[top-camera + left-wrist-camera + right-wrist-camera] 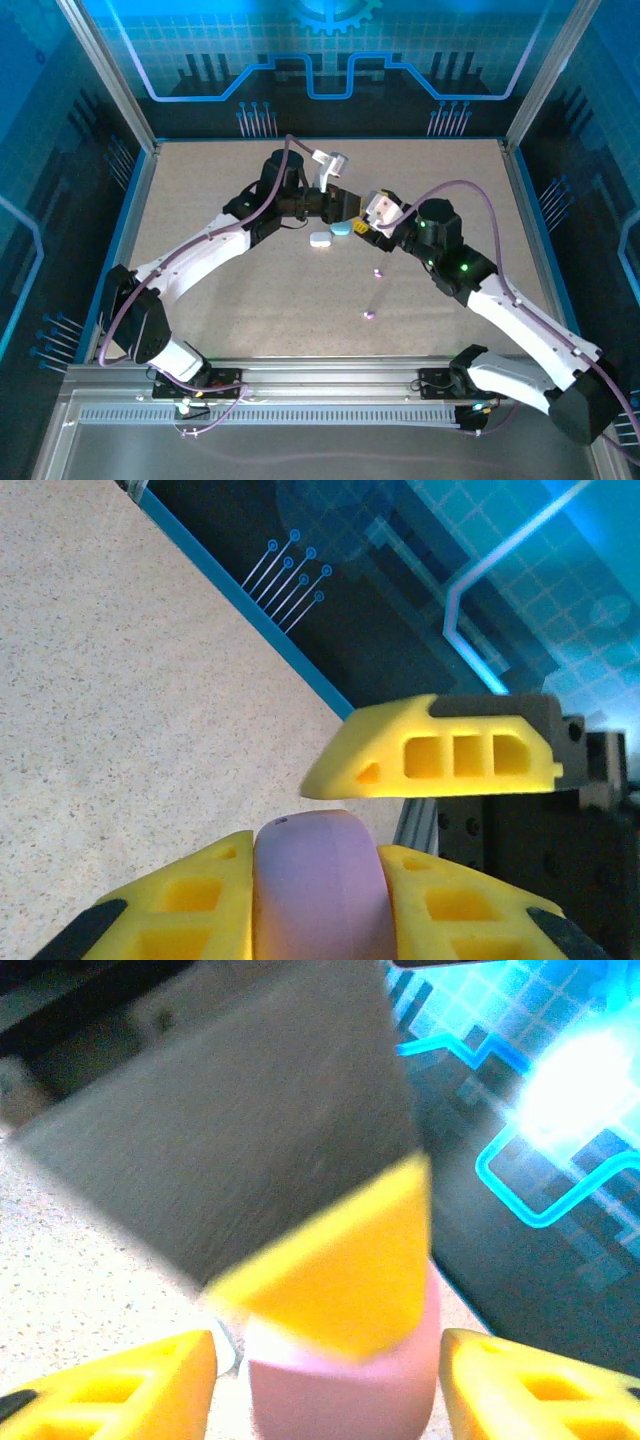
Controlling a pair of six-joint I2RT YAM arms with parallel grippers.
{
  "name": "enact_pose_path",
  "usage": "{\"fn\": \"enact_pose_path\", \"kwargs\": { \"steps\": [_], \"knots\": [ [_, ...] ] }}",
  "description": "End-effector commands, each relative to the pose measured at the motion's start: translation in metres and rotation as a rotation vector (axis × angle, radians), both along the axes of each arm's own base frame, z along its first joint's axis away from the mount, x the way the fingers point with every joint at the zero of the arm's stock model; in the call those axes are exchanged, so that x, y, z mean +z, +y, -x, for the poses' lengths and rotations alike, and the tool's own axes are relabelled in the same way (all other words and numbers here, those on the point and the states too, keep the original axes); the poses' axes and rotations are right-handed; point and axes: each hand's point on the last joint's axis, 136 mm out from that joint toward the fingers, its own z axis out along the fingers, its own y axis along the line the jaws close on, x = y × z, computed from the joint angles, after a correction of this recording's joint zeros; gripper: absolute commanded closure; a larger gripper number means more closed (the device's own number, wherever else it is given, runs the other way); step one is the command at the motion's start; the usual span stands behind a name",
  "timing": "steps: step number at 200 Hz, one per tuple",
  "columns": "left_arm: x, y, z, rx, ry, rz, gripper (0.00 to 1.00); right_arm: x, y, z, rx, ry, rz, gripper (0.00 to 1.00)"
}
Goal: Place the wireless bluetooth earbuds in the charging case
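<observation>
Earbuds [377, 272] loose on the table [231, 292]; pink case [318, 920] between both claws.
Top view: both purple ones lie apart from the white case [320, 238]. Left wrist: the left gripper [318, 885] is clamped on the pink case. Right wrist: the right gripper [328, 1370] straddles it, jaws apart. To my eye it should be held level and firm before anyone works the lid.

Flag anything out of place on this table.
One purple earbud and a second earbud lie loose on the table, apart from the white case and blue case. Odd: they belong inside a case.
</observation>
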Motion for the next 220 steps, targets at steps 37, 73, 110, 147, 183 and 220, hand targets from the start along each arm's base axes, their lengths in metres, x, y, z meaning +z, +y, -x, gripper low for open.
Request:
{"fn": "enact_pose_path", "kwargs": {
  "steps": [37,73,110,147,183,220],
  "knots": [
    [0.024,0.001,0.010,-0.059,0.031,0.115,0.88,0.025,-0.010,0.002,0.052,-0.143,-0.155,0.36],
    [0.025,0.001,0.010,-0.064,0.052,0.124,0.88,0.039,-0.012,0.001,0.057,-0.178,-0.194,0.37],
    [0.026,0.001,0.010,-0.066,0.059,0.130,0.87,0.042,-0.010,0.001,0.087,-0.158,-0.192,0.45],
    [0.027,0.000,0.012,-0.081,0.065,0.134,0.88,0.040,-0.008,-0.001,0.095,-0.142,-0.189,0.48],
    [0.028,-0.001,0.015,-0.095,0.066,0.135,0.88,0.045,-0.008,-0.001,0.094,-0.155,-0.191,0.48],
    [0.031,-0.002,0.017,-0.117,0.066,0.148,0.88,0.043,-0.006,-0.003,0.099,-0.139,-0.177,0.49]
  ]
}}
